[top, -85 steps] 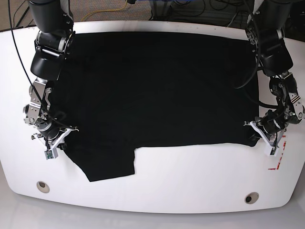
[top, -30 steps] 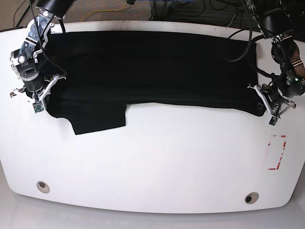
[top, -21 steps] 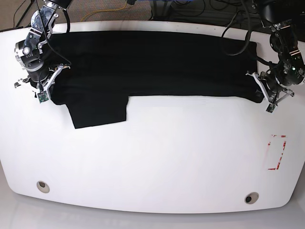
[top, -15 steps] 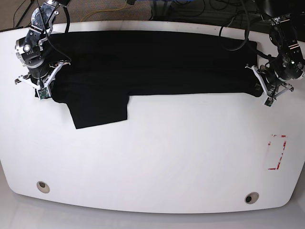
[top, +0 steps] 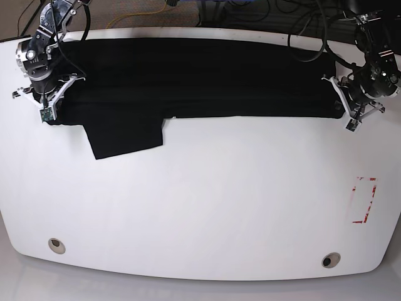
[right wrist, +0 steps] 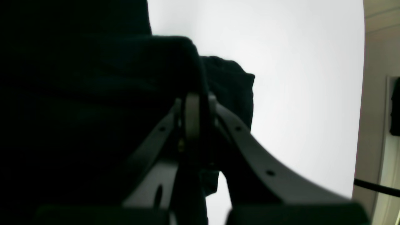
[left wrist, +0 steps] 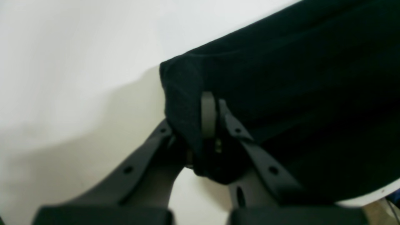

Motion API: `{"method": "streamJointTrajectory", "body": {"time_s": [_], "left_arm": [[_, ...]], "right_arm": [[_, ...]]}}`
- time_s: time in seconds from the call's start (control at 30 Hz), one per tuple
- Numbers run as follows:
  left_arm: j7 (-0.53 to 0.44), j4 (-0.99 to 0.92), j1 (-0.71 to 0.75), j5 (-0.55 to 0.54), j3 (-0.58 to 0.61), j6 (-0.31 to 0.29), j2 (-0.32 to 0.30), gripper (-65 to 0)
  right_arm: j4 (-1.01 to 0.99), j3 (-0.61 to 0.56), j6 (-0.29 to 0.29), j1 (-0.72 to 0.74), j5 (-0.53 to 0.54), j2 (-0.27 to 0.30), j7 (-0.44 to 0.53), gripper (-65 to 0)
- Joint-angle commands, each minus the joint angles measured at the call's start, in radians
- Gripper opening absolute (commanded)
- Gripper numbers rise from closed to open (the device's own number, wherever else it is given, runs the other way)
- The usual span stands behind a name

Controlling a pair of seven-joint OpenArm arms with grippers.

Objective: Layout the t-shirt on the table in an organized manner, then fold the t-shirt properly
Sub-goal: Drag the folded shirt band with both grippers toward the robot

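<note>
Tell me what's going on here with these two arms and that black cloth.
A two-armed robot is handling a black t-shirt on a white table. The left pincer and the right pincer are each shut on an opposite end of it, and the cloth lies stretched in a band along the far edge. One sleeve sticks out toward the near side.

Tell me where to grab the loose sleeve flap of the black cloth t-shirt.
Judging by its pose, pinch the black cloth t-shirt's sleeve flap at its free lower corner, coming from the table's near side; it lies flat there, away from both end effectors.
</note>
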Motion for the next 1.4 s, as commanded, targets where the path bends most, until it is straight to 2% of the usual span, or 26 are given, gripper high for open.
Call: {"method": "streamJointTrajectory", "body": {"time_s": [0.0,0.73,0.8,0.83,0.87,0.97,1.07,1.1,1.13,1.2,1.27,1.37], "left_arm": [[-0.008,0.014,-0.004,0.01,-0.013,0.003,-0.022,-65.0],[-0.008,0.014,0.025,0.011,-0.011,0.003,-0.046,-64.2],[-0.008,0.014,0.032,0.011,-0.01,0.003,-0.048,-61.4],[-0.008,0.014,0.039,0.011,-0.01,0.003,-0.048,-56.9],[-0.008,0.014,0.04,0.011,-0.01,0.003,-0.048,-55.4],[-0.008,0.015,0.046,0.01,-0.01,0.003,-0.048,-41.5],[-0.008,0.018,0.051,0.01,-0.011,0.003,-0.046,-27.2],[-0.008,0.018,0.051,0.01,-0.011,0.003,-0.046,-24.4],[-0.008,0.018,0.051,0.01,-0.011,0.003,-0.046,-20.4],[-0.008,0.018,0.051,0.01,-0.011,0.003,-0.046,-16.1],[-0.008,0.018,0.049,0.011,-0.011,0.003,-0.046,-15.8],[-0.008,0.018,0.049,0.01,-0.011,0.003,-0.045,-16.4]], "right_arm": [[0.017,0.009,-0.009,-0.001,0.0,0.017,0.015,-64.7],[0.018,0.003,-0.009,-0.033,-0.001,0.011,0.015,-64.4],[0.017,0.003,-0.009,-0.033,-0.001,0.011,0.015,-64.2],[0.017,0.003,-0.009,-0.033,-0.003,0.011,0.015,-63.3],[0.017,0.003,-0.009,-0.034,-0.003,0.011,0.015,-62.6],[0.02,0.004,-0.009,-0.042,-0.003,0.011,0.015,-51.5],[0.021,0.004,-0.009,-0.047,-0.003,0.011,0.015,-34.6],[0.023,0.004,-0.009,-0.047,-0.003,0.011,0.015,-30.8],[0.023,0.006,-0.009,-0.048,-0.003,0.011,0.015,-23.6],[0.023,0.009,-0.009,-0.05,-0.003,0.011,0.015,-14.4],[0.024,0.009,-0.009,-0.05,-0.003,0.011,0.015,-8.7],[0.028,0.011,-0.009,-0.051,-0.001,0.011,0.015,-4.8]]}}
